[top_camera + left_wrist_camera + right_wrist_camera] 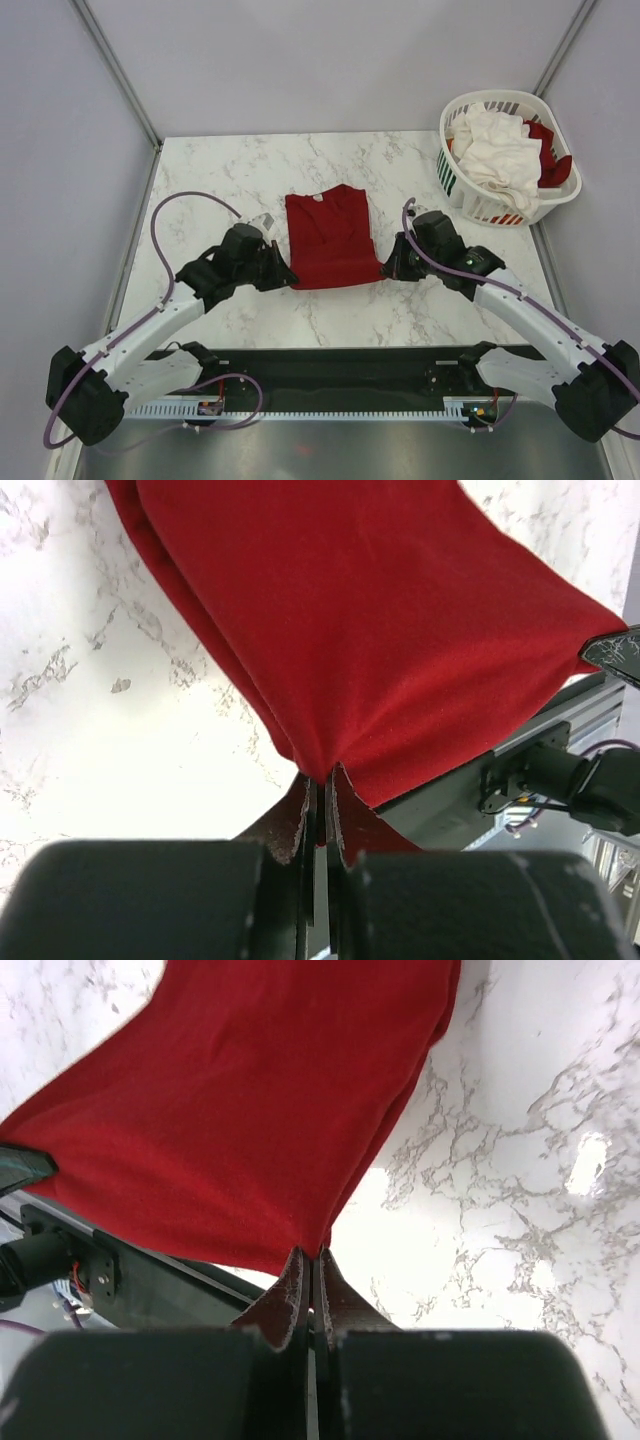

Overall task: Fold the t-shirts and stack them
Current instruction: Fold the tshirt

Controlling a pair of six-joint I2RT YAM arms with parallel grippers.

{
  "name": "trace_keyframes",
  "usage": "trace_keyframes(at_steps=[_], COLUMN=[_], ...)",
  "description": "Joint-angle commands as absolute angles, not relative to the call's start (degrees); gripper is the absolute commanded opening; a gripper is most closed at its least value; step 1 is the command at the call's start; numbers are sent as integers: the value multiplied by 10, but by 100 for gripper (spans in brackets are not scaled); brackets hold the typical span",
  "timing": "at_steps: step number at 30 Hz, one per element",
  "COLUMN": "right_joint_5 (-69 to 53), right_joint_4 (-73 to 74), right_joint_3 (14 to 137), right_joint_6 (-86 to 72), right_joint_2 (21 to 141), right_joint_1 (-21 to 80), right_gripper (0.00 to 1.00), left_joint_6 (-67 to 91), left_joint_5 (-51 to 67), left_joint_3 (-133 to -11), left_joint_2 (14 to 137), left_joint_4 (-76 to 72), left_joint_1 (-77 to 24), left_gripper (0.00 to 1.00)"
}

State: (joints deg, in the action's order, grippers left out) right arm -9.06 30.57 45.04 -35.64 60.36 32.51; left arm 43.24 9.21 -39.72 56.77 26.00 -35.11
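Cloth is pinched at both arms. The left gripper [291, 279] is closed down to a slit on the near left corner of the red shirt [327, 240]. The overhead view shows only that its tip meets that corner. Its wrist view shows the fingers [293, 828] pressed together, with the fabric drawn to a peak between them and a doubled edge running away to their left.

The shirt lies ahead of and between the two grippers as a folded rectangle, collar at the far end, on the marble table [220, 185].

The right gripper [386, 270] is likewise clamped tight, on the near right corner. Its wrist view shows the fingers [290, 1300] with the hem gathered into their tip and layered edges running off ahead to the right, which the overhead view does not resolve.

Only the overhead view takes in the basket [500, 98], well beyond the right gripper and off to its right. It holds a crumpled white shirt [500, 150] with red cloth [553, 165] beside it.
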Motion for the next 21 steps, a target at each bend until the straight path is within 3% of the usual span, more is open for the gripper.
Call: trace_keyframes(at_steps=[1, 14, 21], right_joint_5=[-31, 35, 28], right_joint_4=[365, 369, 370], right_joint_3=[529, 765, 892], right_joint_6=[-358, -299, -286], right_joint_2=[608, 848, 969], right_joint_1=[323, 298, 268], right_gripper=[1, 0, 0], left_joint_6=[432, 346, 320], left_joint_5=[57, 37, 69], left_joint_3=[-467, -730, -803], left_joint_2=[571, 790, 886], left_joint_4=[328, 379, 381], left_joint_1=[-349, -297, -236], left_gripper=[2, 2, 2])
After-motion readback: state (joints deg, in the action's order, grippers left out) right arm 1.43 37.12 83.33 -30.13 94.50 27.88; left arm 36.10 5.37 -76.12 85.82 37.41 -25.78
